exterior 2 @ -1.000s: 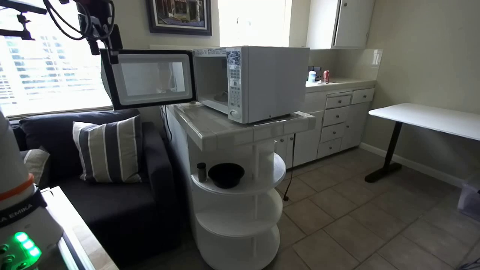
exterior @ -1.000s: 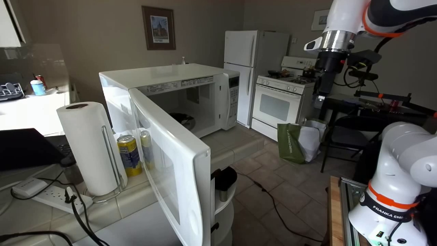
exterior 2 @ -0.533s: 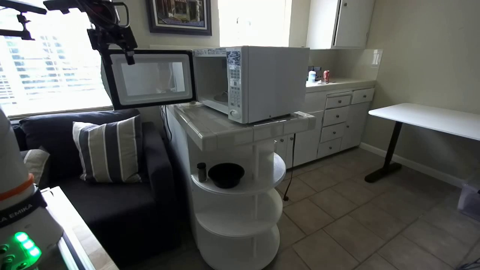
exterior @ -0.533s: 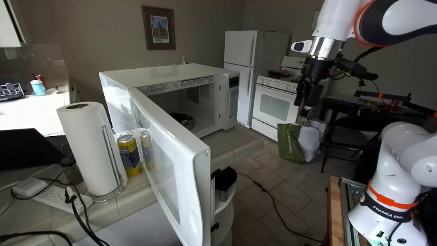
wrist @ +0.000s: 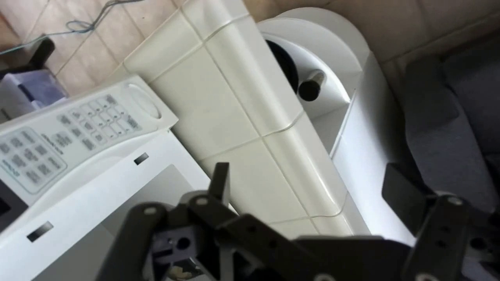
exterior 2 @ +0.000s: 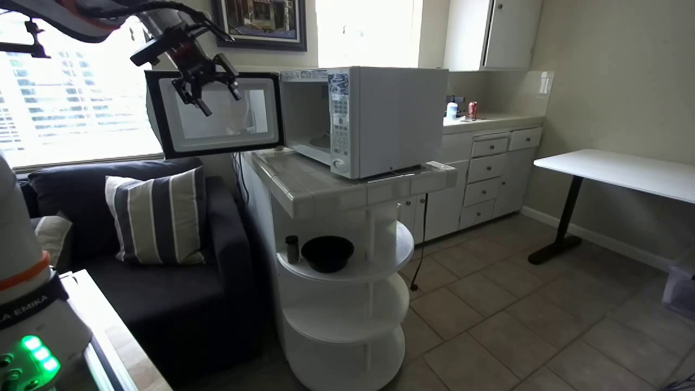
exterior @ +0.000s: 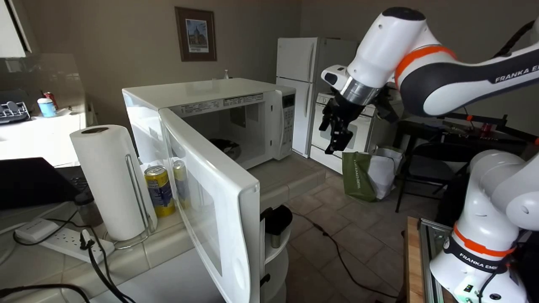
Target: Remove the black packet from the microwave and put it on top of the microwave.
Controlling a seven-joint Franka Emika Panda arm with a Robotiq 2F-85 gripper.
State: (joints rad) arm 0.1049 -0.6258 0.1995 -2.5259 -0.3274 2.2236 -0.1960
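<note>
White, box-shaped microwave (exterior 2: 399, 119): we find it on the pale tiled counter (exterior 2: 309, 187), its windowed door (exterior: 210, 210) standing open.
Black, rounded packet (exterior: 227, 147): we see it inside, partly hidden by the door.
Black, two-fingered gripper (exterior 2: 222, 103): we note fingers (wrist: 404, 195) spread wide apart.

One boxy white microwave (exterior 2: 399, 119) has three rounded white shelves (exterior 2: 342, 315) and one round black bowl (exterior 2: 327, 255) below it.

Ext. views dim; daylight thru blinds (exterior 2: 76, 108), nr blown out; far counter (exterior: 38, 141) overexp.; sofa (exterior 2: 152, 304) dk; wrist view sl. soft.
</note>
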